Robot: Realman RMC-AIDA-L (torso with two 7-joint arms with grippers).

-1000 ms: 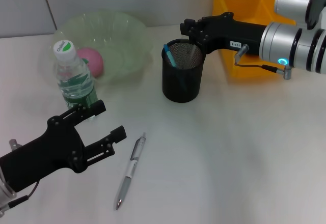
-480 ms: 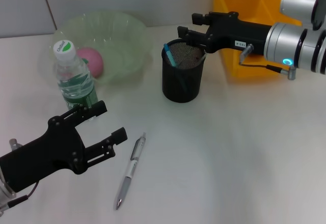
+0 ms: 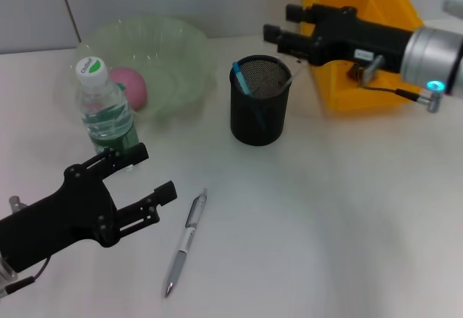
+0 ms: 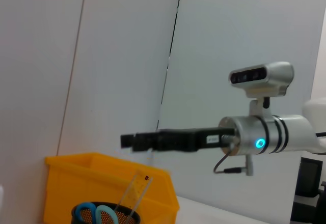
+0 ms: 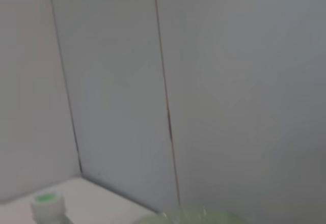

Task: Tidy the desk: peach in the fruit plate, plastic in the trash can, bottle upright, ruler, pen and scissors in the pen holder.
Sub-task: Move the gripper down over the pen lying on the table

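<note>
A silver pen (image 3: 184, 240) lies on the white desk just right of my left gripper (image 3: 153, 173), which hovers open and empty near the front left. The clear bottle (image 3: 105, 112) stands upright behind it. A pink peach (image 3: 131, 87) rests in the green fruit plate (image 3: 170, 43). The black mesh pen holder (image 3: 258, 112) holds blue-handled scissors (image 3: 240, 78) and a clear ruler (image 4: 134, 191). My right gripper (image 3: 283, 23) is open and empty, above and behind the holder, in front of the yellow trash can (image 3: 362, 87). The bottle is plastic.
The bottle stands close to the plate's front-left rim. The trash can sits at the back right against the grey wall. The right wrist view shows only the wall, the bottle cap (image 5: 47, 202) and the plate rim (image 5: 198, 217).
My right gripper has risen and drawn back to the right, away from the pen holder's rim, with its fingers now apart. The left arm has barely shifted.
</note>
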